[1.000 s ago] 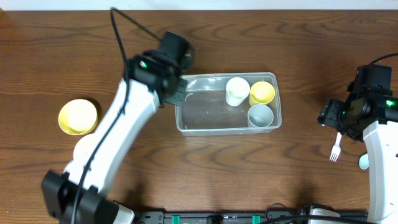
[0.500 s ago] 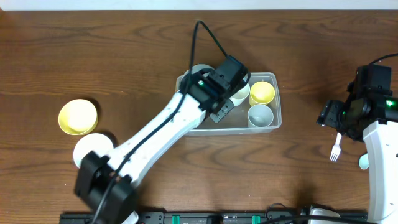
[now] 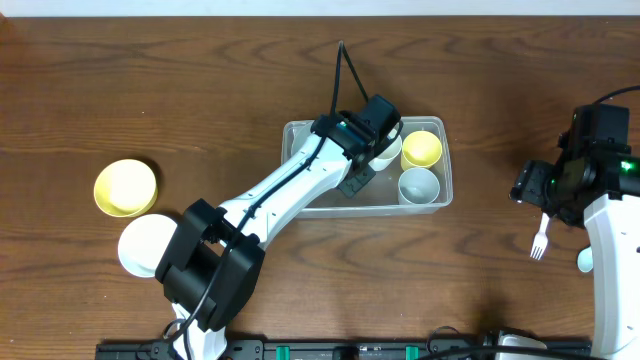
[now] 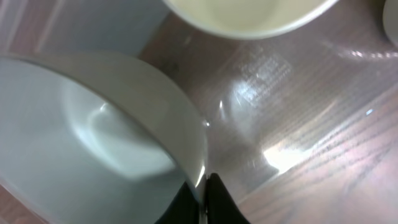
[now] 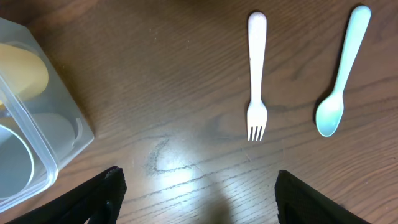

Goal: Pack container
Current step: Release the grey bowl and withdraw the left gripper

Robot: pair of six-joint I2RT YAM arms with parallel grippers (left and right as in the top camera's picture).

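The clear plastic container (image 3: 300,135) stands at mid table and holds a white cup (image 3: 388,150), a yellow cup (image 3: 421,150) and a grey cup (image 3: 418,186). My left gripper (image 3: 357,183) reaches down inside it. In the left wrist view this gripper (image 4: 202,190) is shut on the rim of a pale grey bowl (image 4: 93,124), over the container's clear floor (image 4: 267,106). The arm hides that bowl in the overhead view. My right gripper (image 3: 545,195) is open and empty over the table at the right, also seen in its wrist view (image 5: 199,199).
A yellow bowl (image 3: 125,187) and a white bowl (image 3: 145,245) sit at the left. A white fork (image 5: 256,74) and a pale blue spoon (image 5: 339,81) lie under the right gripper. The container's corner (image 5: 25,124) shows at that view's left.
My left arm has swung right from the container's left end and down into the container. The right arm has not moved.
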